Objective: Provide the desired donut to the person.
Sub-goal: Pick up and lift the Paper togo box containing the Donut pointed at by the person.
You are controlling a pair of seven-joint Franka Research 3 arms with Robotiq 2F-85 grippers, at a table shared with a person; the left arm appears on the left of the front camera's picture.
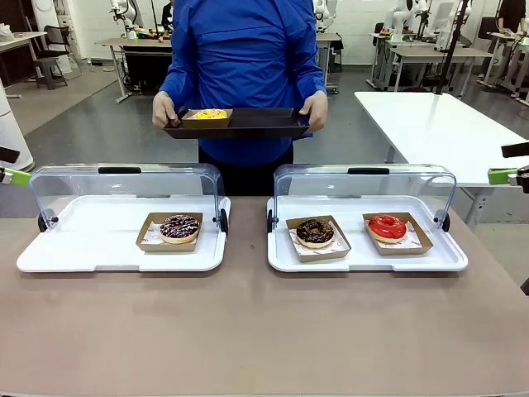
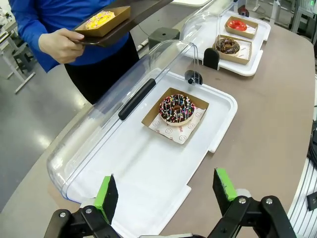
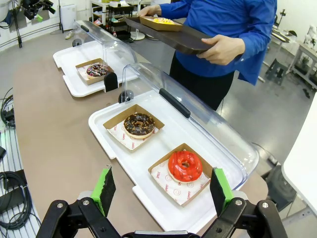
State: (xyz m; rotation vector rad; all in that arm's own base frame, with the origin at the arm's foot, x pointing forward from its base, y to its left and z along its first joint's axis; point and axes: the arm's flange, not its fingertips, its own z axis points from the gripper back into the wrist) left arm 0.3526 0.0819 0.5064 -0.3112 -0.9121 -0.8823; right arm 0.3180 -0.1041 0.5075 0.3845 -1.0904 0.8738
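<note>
Brown bench (image 1: 248,331) is carrying the left case (image 1: 83,240) and the right case (image 1: 357,252), with clear lids (image 1: 124,188) sitting rolled toward the far side. I'm reading that as access kept free for my side. Each donut is sitting in its own open carton (image 1: 147,240) on paper, so I'm expecting to grip a carton wall rather than icing.

At the far edge the person (image 1: 244,58) is holding a dark tray (image 1: 264,126) level by both ends. One yellow donut (image 1: 208,114) is sitting in a carton at one end of it. I'm taking the bare stretch beside that carton as the drop spot. Which donut is wanted I'm not able to tell, since nobody is pointing.

My left hand (image 2: 165,191) is hovering off the end of the left case, pads wide apart and gripping nothing. From it, the sprinkle donut (image 2: 177,109) is lying straight ahead, well past the fingertips and roughly on the centreline. My right hand (image 3: 161,193) is gaping too, empty, off the end of the right case. For this one, the red donut (image 3: 184,165) is lying just ahead, between the lines of the two pads. Farther along the same case the chocolate donut (image 3: 139,124) is sitting. Both hands are hanging well apart from the tray, so I'm judging any handover as needing a reach across the lids.
</note>
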